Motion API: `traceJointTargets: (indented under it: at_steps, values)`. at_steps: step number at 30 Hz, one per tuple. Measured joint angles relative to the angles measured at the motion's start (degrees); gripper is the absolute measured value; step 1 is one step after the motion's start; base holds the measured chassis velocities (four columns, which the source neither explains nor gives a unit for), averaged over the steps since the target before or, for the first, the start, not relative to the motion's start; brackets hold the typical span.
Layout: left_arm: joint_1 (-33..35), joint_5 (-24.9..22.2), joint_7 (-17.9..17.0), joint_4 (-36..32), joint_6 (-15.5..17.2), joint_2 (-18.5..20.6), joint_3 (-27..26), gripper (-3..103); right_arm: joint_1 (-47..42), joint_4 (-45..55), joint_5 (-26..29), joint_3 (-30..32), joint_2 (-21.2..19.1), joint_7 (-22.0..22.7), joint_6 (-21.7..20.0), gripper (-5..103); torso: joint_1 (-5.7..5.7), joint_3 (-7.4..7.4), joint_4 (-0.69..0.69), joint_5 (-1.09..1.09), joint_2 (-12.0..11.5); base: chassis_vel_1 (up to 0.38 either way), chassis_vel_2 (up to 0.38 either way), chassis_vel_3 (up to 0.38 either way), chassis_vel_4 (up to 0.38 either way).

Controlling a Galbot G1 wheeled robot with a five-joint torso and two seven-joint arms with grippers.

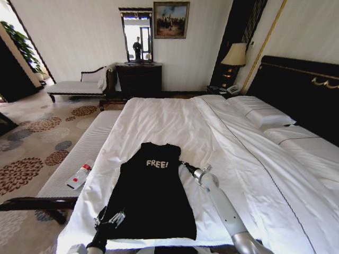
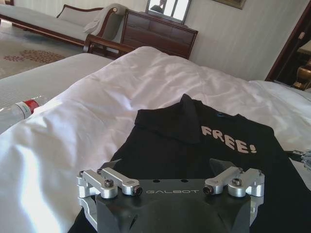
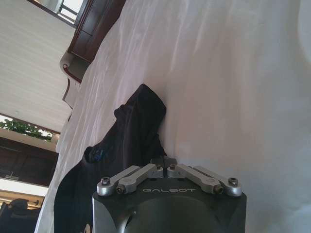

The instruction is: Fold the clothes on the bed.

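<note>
Black tee (image 1: 151, 193) lies flat on bed (image 1: 175, 119) near foot edge, sleeves already tucked in, "FREE!" facing up. My right tool (image 1: 184, 165) sits at tee's right edge up by the chest, clenched on the fabric there as far as I can judge. My left tool (image 1: 109, 218) is at lower left hem, released, jaws spread wide over the cloth. To do this well: get L pinching hem w/ both layers, keep R grip firm, then move both evenly so the fold stays square, no drag on duvet.

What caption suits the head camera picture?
Black T-shirt on the white bed, left gripper and right gripper at its edges.
</note>
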Motion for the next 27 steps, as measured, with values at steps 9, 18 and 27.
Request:
traceJointTargets:
  at_steps: [9, 18, 27]
  values:
    - [-0.2, -1.9, -0.1, -0.1, 0.0, 0.0, -1.1, 100, 0.1, 1.1, 0.0, 0.1, 0.2, 0.3, 0.0, 0, 0.00, 0.00, 0.01, 0.01, 0.0, 0.000, 0.000, 0.000, 0.000]
    - [-0.6, -2.4, -0.1, 0.0, 0.0, -0.3, -0.8, 100, -5.8, 8.7, 0.1, 5.4, -1.0, 0.8, 0.6, 0, -0.01, 0.00, -0.01, 0.02, 0.0, 0.000, 0.000, 0.000, 0.000]
    - [-0.7, -2.4, 0.0, -0.2, -0.2, -0.1, -0.6, 100, -8.1, 11.2, -1.0, 7.1, -3.0, 0.7, 0.8, 0, -0.01, 0.00, -0.01, 0.01, 0.0, 0.000, 0.000, 0.000, 0.000]
